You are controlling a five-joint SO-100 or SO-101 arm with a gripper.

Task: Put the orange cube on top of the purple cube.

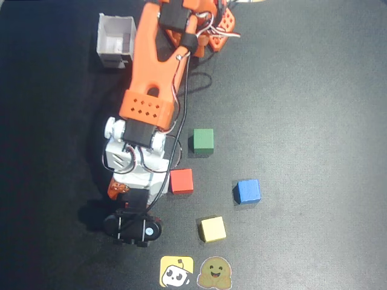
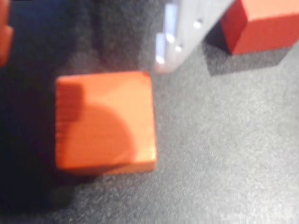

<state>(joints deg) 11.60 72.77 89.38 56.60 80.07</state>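
White box [image 1: 116, 41]: up and to the left of the red cube [image 1: 181, 180] in the overhead view, well apart from it and not involved in the stacking.
Arm [image 1: 154, 72]: reaches down the dark mat [image 1: 314, 121] and ends left of the red cube, nose lowered so the wrist camera looks straight onto its target.
Gripper [image 2: 83, 56]: fingers spread; the white finger [image 2: 187, 32] stands on the red cube's side, and an orange sliver at the far left edge is probably the other one, though blur makes that unsure. Nothing is clamped.
Orange cube [image 2: 105, 123]: flat on the mat, left of the red cube and near it, just ahead of the fingertips, placed to be straddled next.
Green cube [image 1: 203, 140], yellow cube [image 1: 213, 229], blue cube [image 1: 248, 191]: scattered right of the red cube, clear of the reach.
Purple cube: in neither view, so possibly under the arm.
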